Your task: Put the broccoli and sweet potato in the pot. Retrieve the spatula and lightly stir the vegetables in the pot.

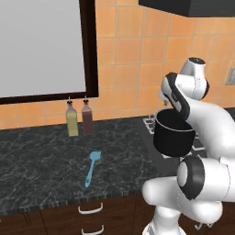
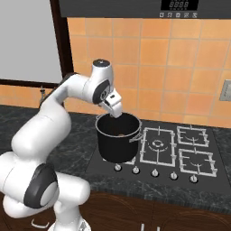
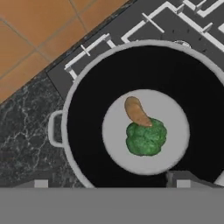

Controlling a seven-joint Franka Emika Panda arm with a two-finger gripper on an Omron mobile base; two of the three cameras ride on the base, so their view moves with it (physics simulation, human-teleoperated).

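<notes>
Broccoli (image 3: 146,138) and sweet potato (image 3: 136,112) are seen touching on the pot (image 3: 87,131) floor at frame centre, the claw (image 2: 116,113) released above the rim.

The black pot (image 3: 83,144) stands upright on the stove's near-left burner. On its pale bottom the green lumpy broccoli (image 3: 146,138) lies touching the orange-brown sweet potato (image 3: 136,112). The light blue spatula (image 1: 92,168) lies flat on the dark counter, well apart from the pot.
</notes>
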